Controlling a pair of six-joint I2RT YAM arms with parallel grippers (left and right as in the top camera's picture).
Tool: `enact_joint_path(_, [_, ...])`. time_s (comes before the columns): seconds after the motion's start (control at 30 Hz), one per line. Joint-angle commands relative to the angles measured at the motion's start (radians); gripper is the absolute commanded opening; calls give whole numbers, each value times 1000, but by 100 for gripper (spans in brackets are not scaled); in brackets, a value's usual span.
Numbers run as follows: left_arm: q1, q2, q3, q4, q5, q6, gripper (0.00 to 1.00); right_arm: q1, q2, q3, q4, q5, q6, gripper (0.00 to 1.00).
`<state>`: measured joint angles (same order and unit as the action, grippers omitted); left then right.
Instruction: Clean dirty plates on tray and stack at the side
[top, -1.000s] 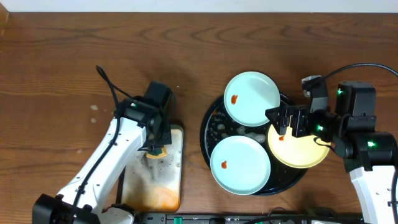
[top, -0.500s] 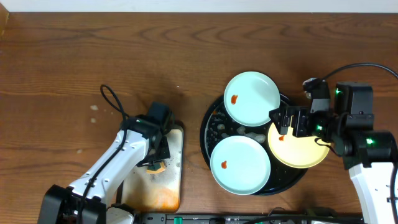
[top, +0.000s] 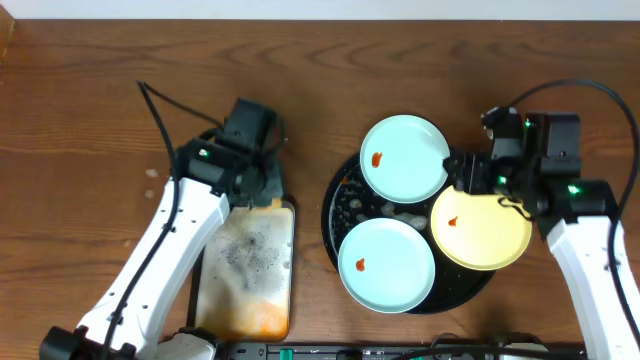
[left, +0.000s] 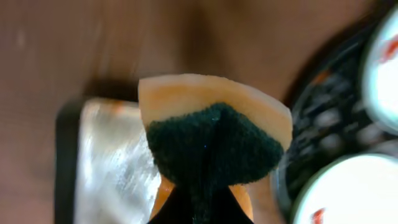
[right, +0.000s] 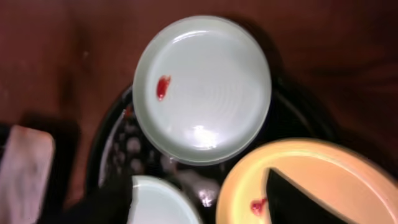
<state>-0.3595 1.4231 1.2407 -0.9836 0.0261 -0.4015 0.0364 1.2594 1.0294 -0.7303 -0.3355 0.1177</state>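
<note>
The left wrist view was blurred. The yellow plate (right: 323, 160) and lower mint plate (right: 158, 202) ran off the right wrist frame.

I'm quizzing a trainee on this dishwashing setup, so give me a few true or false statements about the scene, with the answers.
1. The pale yellow round plate lies on the large round black tray. True.
2. The left gripper holds a green-and-orange sponge. True.
3. Both pale mint-blue round plates are spotless. False: the upper mint-blue plate and the lower mint-blue plate each carry a red-orange sauce spot.
4. The three plates are stacked beside the tray. False: none is stacked; all lie on it.
</note>
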Motion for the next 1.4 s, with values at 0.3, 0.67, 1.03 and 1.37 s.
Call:
enact_joint_path(0.3, [-125, 101, 144, 200, 71, 50, 8, -6, 338, 16, 195, 138, -10, 44])
enact_joint_path(0.67, [-183, 223, 202, 293, 71, 53, 7, -5, 515, 16, 308, 137, -10, 31])
enact_joint_path(1.03, [-199, 223, 201, 324, 71, 53, 7, 11, 541, 15, 288, 150, -11, 6])
enact_joint_path(1.37, [-248, 247, 201, 360, 71, 52, 7, 31, 541, 15, 248, 167, -45, 1])
